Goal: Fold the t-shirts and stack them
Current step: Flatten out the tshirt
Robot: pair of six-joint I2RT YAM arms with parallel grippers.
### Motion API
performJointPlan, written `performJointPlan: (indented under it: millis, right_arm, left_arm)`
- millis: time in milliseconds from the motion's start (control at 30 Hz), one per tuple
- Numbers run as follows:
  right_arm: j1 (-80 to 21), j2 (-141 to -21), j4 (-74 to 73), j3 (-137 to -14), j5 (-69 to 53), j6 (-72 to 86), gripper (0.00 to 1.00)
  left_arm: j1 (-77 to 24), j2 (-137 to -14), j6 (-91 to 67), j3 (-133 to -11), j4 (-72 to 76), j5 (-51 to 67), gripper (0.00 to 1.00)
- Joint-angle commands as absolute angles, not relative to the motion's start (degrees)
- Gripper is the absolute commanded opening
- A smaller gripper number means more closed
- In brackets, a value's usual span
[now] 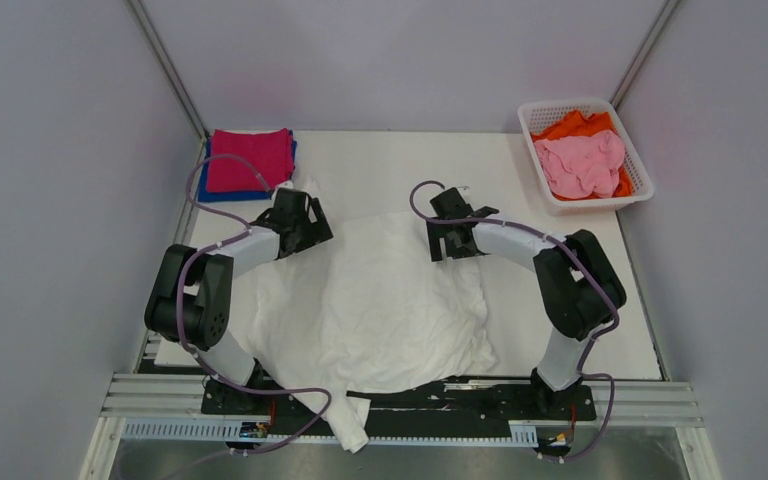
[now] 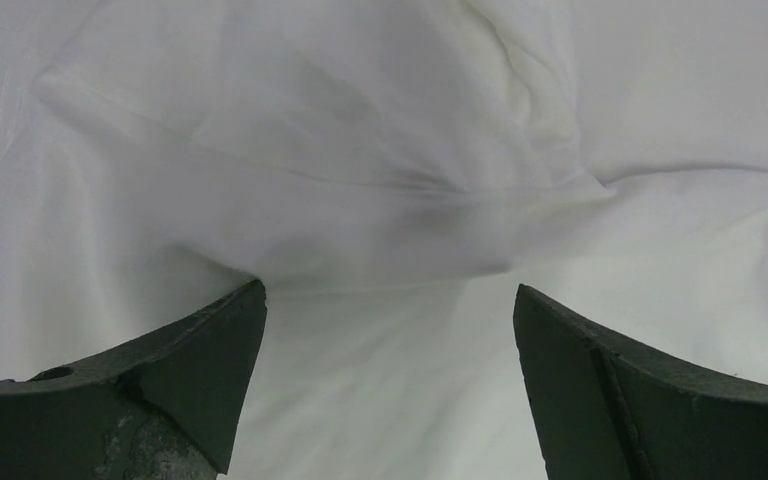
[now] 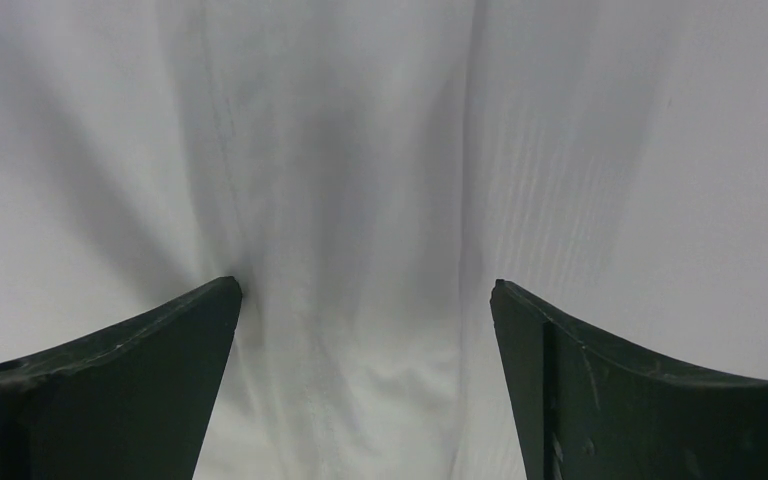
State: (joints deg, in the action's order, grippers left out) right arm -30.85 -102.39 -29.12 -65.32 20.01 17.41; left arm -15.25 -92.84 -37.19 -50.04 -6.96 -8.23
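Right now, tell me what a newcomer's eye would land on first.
A large white t-shirt sprawls rumpled across the table, both pairs of jaws open over its far edge. Far left, a folded magenta tee tops a blue one; far right, a white basket holds a pink tee and an orange one.

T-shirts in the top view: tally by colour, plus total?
white t-shirt: 1
magenta t-shirt: 1
blue t-shirt: 1
pink t-shirt: 1
orange t-shirt: 1
Total: 5
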Motion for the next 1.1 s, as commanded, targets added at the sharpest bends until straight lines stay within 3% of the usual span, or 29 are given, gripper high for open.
performJointPlan:
  millis: [0, 300, 800, 933, 1067]
  right_arm:
    - [-28.12, -102.68, -30.24, -63.46, 19.19, 20.93, 1.00]
    - [-18.03, -97.72, -30.38, -59.89, 18.85, 23.61, 1.00]
    - [12.48, -85.54, -33.13, -54.52, 18.34, 34.05, 1.00]
    - [13.03, -79.53, -32.38, -54.98, 13.02, 30.83, 1.00]
    - [3.48, -75.61, -25.17, -53.55, 2.84, 19.99, 1.00]
  left_arm:
    - [-13.68, -94.64, -39.86, -48.36, -2.93, -9.85, 1.00]
    - [-10.98, -94.93, -40.64, -46.59, -3.66, -11.62, 1.00]
    - [-10.11, -94.23, -40.29, -46.80, -4.35, -12.41, 1.00]
    - [-10.11, -93.54, -40.21, -46.89, -4.36, -11.32, 1.00]
    - [-10.11, -92.93, -39.74, -47.03, -3.74, -9.14, 1.00]
